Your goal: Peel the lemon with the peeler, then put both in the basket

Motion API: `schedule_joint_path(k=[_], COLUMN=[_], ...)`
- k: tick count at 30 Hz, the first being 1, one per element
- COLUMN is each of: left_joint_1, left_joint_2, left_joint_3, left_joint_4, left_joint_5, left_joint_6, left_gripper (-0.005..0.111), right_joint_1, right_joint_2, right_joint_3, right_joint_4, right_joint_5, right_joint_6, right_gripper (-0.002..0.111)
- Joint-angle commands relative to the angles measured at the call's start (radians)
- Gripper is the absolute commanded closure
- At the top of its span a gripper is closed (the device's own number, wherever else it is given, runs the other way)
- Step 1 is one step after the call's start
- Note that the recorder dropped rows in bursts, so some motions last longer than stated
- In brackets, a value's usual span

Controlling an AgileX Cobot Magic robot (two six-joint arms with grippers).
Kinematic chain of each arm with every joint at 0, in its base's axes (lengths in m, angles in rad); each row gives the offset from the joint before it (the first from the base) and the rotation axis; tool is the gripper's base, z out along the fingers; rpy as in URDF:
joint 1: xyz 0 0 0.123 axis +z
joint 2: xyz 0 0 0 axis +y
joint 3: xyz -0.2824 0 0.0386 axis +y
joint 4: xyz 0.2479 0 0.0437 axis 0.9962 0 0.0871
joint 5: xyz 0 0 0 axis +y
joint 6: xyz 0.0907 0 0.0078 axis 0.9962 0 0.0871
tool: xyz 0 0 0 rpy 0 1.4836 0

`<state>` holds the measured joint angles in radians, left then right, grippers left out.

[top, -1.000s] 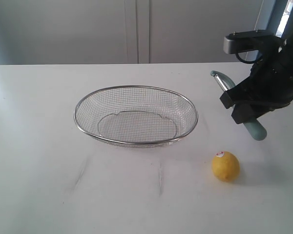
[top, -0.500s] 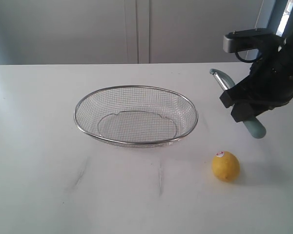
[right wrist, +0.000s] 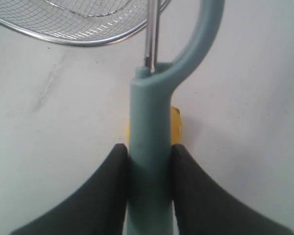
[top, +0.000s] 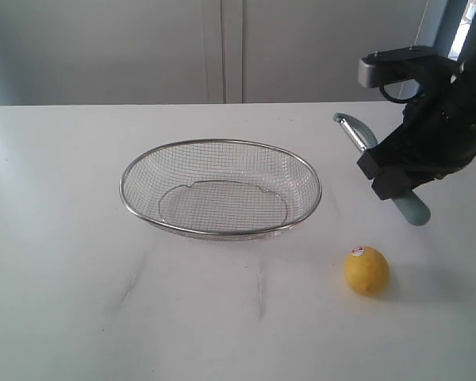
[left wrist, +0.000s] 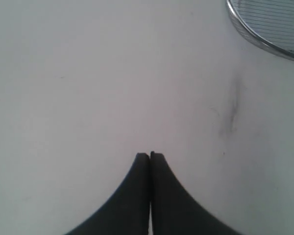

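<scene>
The yellow lemon (top: 366, 271) with its red-and-white sticker rests on the white table, right of the wire basket (top: 220, 187). My right gripper (top: 390, 176) hangs above and behind the lemon, shut on the teal peeler (top: 411, 208), whose metal blade head (top: 351, 131) points up and to the left. The right wrist view has the peeler handle (right wrist: 150, 147) clamped between the two black fingers, the lemon (right wrist: 176, 125) peeking out behind it and the basket rim (right wrist: 78, 40) beyond. My left gripper (left wrist: 150, 155) is shut on nothing over bare table; the exterior view does not include it.
A stretch of basket rim (left wrist: 264, 41) crosses one corner of the left wrist view. Faint dark scuff marks (top: 131, 279) streak the tabletop in front of the basket. A pale cabinet wall (top: 222, 48) stands behind the table.
My right gripper has stayed nearly in place with the peeler, tilting its blade head more to the left. Lemon and basket have not moved.
</scene>
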<state>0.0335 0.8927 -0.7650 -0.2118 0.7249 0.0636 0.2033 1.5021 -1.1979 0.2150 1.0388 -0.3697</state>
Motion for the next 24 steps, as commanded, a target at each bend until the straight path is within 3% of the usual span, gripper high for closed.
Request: schedule_joint_path(k=[1, 7, 13, 24], left_joint_1=[-0.017, -0.12, -0.273, -0.494], left_joint_2=[0.059, 0.123, 0.216, 0.415], left_joint_3=[-0.021, -0.057, -0.105, -0.235], left_joint_4=[-0.076, -0.078, -0.079, -0.079], left_joint_5=[0.026, 0.021, -0.045, -0.129], left_joint_6=[0.049, 0.046, -0.006, -0.04], left_gripper=[0.107, 0.107, 0.107, 0.107], right_joint_1=[-0.005, -0.005, -0.011, -0.112], right_joint_2=[-0.011, -0.011, -0.011, -0.011], right_joint_3=[-0.017, -0.038, -0.038, -0.038], right_joint_4=[0.05, 0.064, 0.119, 0.234], right_joint_5=[0.017, 0.018, 0.031, 0.083], right_joint_6=[-0.097, -0.131, -0.191, -0.289], right_gripper=[0.108, 0.108, 0.108, 0.108])
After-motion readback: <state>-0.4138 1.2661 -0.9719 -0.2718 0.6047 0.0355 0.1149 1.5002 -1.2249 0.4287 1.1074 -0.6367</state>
